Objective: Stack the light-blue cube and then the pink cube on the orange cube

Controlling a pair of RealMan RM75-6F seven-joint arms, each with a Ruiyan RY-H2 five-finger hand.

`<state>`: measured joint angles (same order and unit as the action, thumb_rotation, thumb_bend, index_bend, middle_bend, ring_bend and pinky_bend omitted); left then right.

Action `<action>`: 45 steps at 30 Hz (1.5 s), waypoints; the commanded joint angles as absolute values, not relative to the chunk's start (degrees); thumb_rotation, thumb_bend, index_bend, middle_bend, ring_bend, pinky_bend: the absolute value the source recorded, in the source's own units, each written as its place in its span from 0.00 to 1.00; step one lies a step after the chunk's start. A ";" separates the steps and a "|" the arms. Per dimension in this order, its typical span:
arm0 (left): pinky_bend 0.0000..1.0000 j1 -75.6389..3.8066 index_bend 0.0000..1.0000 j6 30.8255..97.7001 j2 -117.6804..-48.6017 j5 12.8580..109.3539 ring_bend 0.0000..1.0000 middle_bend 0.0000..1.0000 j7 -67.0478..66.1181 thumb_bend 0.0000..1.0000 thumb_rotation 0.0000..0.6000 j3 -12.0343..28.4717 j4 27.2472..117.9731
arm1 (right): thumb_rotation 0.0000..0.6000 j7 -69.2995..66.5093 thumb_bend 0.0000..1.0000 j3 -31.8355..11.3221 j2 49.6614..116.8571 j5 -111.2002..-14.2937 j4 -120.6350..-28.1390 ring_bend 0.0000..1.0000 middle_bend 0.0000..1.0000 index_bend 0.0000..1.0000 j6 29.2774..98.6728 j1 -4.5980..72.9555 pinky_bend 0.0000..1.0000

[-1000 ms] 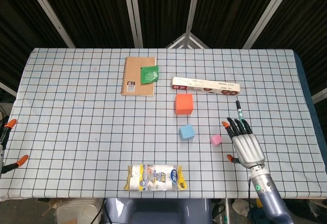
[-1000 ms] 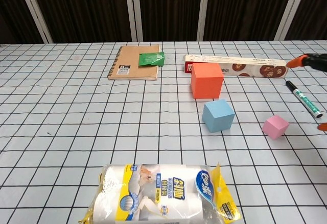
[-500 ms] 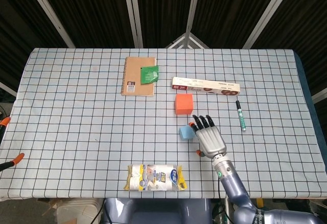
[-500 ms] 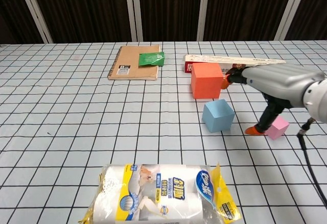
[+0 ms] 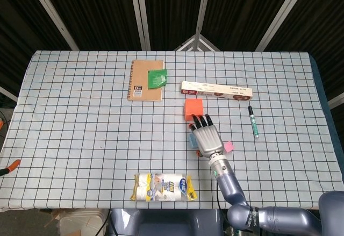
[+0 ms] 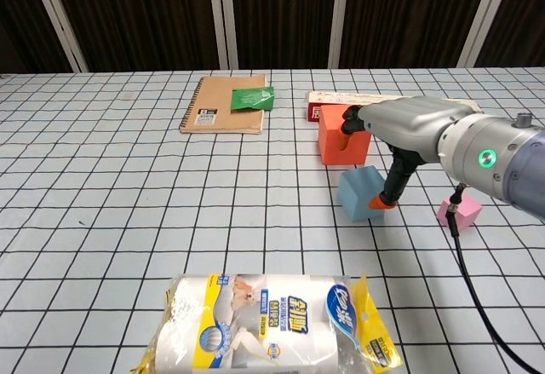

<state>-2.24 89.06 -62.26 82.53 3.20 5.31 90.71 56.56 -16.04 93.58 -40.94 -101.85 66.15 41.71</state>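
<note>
The orange cube (image 5: 193,107) (image 6: 338,138) stands just in front of the long box. My right hand (image 5: 207,137) (image 6: 402,129) hovers palm-down over the light-blue cube (image 6: 357,194), hiding all but a sliver (image 5: 191,141) of it in the head view. The fingers (image 6: 350,119) bend down in front of the orange cube. The thumb hangs down, and its orange tip lies at the blue cube's right face. Nothing is gripped. The pink cube (image 5: 228,147) (image 6: 461,211) sits alone to the right. Of my left hand (image 5: 11,166), two orange tips show at the left edge.
A long flat box (image 5: 216,91) (image 6: 334,100) lies behind the orange cube, and a marker (image 5: 252,121) to its right. A notebook (image 5: 143,81) (image 6: 217,112) with a green packet (image 5: 157,78) (image 6: 253,97) lies further back. A tissue pack (image 5: 164,186) (image 6: 277,325) rests at the front edge.
My right hand swept left from beside the marker, past the pink cube, to a spot over the light-blue cube. My left hand slid further out of the left edge.
</note>
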 commanded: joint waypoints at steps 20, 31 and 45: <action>0.00 -2.33 0.01 88.83 -62.75 81.51 0.00 0.00 1.27 0.11 1.00 5.76 91.01 | 1.00 50.16 0.24 -12.85 94.73 -39.92 -95.40 0.00 0.00 0.35 63.39 45.15 0.00; 0.00 -2.35 0.02 88.71 -62.82 81.27 0.00 0.00 0.95 0.11 1.00 5.84 91.09 | 1.00 48.55 0.24 -12.16 94.34 -39.52 -93.99 0.00 0.00 0.35 63.27 46.19 0.00; 0.00 -2.49 0.02 88.58 -63.16 81.18 0.00 0.00 -0.35 0.11 1.00 5.83 91.39 | 1.00 45.46 0.26 -10.65 92.69 -40.11 -93.67 0.00 0.00 0.46 61.94 46.38 0.00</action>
<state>-2.49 88.58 -63.16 81.17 -0.35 5.84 91.39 45.57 -10.74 92.73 -40.00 -93.63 61.92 46.37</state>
